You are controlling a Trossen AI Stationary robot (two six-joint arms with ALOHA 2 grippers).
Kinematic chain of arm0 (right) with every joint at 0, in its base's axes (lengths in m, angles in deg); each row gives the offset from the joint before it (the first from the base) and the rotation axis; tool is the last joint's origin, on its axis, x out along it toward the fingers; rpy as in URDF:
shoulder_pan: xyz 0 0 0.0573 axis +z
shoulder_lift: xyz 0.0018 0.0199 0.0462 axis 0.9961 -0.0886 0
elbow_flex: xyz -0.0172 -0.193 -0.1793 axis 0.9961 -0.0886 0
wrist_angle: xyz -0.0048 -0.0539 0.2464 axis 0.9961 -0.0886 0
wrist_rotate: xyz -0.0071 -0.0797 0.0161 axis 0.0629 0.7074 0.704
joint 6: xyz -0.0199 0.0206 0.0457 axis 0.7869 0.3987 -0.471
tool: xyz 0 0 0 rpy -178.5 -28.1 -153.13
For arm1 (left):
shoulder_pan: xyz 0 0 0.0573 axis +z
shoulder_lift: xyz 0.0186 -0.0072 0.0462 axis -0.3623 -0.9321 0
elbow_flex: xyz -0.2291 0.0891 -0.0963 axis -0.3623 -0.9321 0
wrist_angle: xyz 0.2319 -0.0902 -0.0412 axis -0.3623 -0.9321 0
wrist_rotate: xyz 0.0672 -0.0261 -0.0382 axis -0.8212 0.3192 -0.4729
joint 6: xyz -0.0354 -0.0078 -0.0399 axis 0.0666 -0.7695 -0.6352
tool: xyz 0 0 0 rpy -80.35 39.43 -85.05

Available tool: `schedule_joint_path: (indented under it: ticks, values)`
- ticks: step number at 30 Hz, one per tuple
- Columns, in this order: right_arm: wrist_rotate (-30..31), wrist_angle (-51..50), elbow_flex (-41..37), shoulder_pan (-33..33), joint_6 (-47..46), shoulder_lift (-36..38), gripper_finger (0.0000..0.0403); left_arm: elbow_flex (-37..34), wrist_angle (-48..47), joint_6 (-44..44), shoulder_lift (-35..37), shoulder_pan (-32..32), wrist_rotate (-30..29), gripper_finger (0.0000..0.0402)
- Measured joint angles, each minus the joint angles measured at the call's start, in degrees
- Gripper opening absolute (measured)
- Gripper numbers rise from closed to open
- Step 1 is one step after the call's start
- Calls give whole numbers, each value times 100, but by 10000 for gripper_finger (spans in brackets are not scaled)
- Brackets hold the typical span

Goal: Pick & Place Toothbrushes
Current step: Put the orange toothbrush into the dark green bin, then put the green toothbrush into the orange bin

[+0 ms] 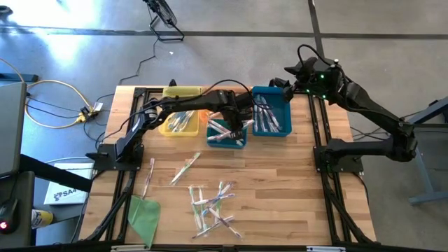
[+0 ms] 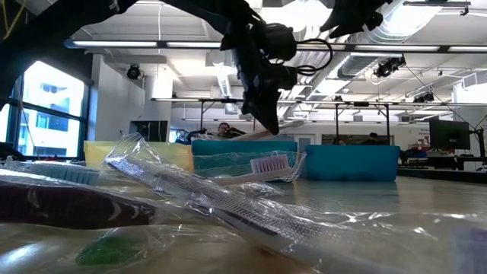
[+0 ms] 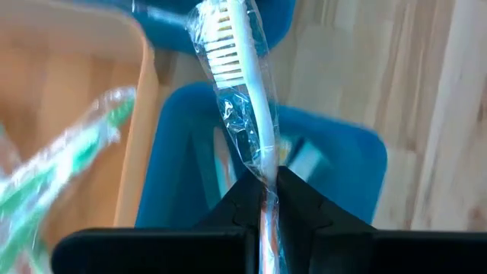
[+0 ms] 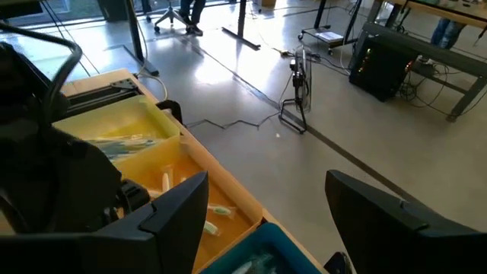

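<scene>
My left gripper (image 1: 236, 127) hangs over the middle blue bin (image 1: 225, 134), shut on a white toothbrush (image 3: 242, 91) in a clear wrapper. More wrapped toothbrushes lie loose in a pile (image 1: 213, 206) near the table's front edge, and two lie apart from it (image 1: 185, 168). Others fill the yellow bin (image 1: 178, 120) and the teal bin (image 1: 271, 115). My right gripper (image 4: 259, 205) waits open at the far right, above the teal bin's far edge, with nothing between its fingers. My left gripper pinches the toothbrush's handle (image 3: 265, 176) with its wrapper between the two fingers. The fingers come from above, slanting steeply down, and cross the brush. The bristle head (image 3: 221, 42) sticks out to one side of the fingertips. The brush is lifted clear above the blue bin.
An orange bin (image 4: 179, 190) stands between the yellow and teal ones at the far edge. A flat green sheet (image 1: 143, 213) lies at the near left corner. Bare wood (image 1: 294, 182) shows at the table's right half. Black frame rails (image 1: 336, 189) run along both sides.
</scene>
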Motion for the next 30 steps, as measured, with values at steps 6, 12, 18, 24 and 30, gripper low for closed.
schedule_joint_path:
  ticks: [6, 12, 18, 24, 30]
  values:
    - [-4, -104, 0, 0, 0, 0, 258, -1, 54, -44, -31, -11, -49, 16]
    - [-21, -98, 0, 0, 2, 0, 258, -1, 35, -258, -30, -6, -160, 16]
    - [-22, -98, 0, 0, 2, 0, 258, -1, -9, -474, -29, -8, -289, 39]
    - [-22, -98, 0, 0, 2, 0, 258, -1, -1, -356, -28, -8, -305, 118]
    - [-22, -98, 0, 0, 1, 0, 258, -1, 52, -343, -26, -6, -311, 194]
